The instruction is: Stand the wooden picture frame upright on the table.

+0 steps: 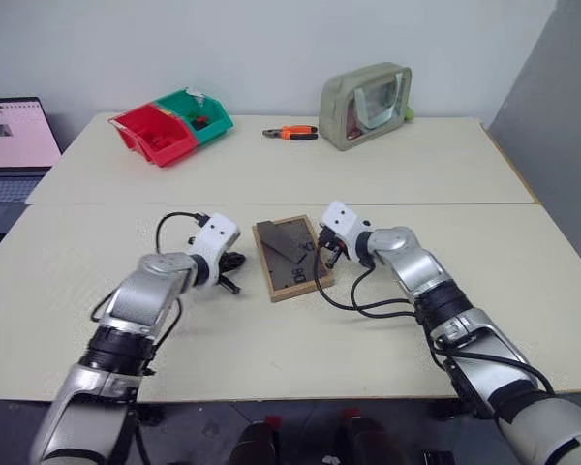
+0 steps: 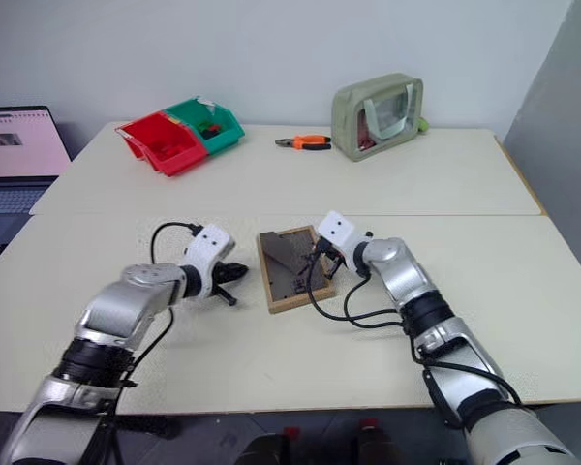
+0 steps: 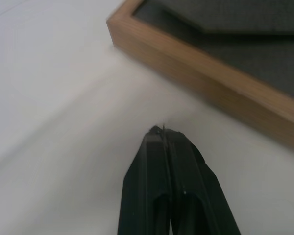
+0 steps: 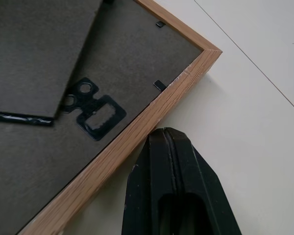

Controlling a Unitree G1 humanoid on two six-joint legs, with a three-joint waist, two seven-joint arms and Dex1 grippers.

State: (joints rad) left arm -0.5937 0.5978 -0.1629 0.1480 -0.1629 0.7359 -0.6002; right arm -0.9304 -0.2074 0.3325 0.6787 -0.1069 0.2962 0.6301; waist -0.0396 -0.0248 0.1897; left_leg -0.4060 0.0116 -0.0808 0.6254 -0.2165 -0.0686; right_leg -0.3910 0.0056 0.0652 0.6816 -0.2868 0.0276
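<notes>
Approach step: wooden picture frame [image 1: 292, 257] lies back-up, flat on table [image 1: 484, 179] centre. Left gripper [image 3: 162, 131] & right gripper [image 4: 165, 132] flank its sides, both clenched, empty. Next: open jaws, grip the edges, tilt frame up.

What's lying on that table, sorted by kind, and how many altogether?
Picture frame: 1
Storage bins, red bin and green bin: 2
Pliers: 1
Pouch: 1
Total: 5

A plain pale wall [image 1: 271, 48] behind, with a grey panel [image 1: 562, 107] at right
</notes>
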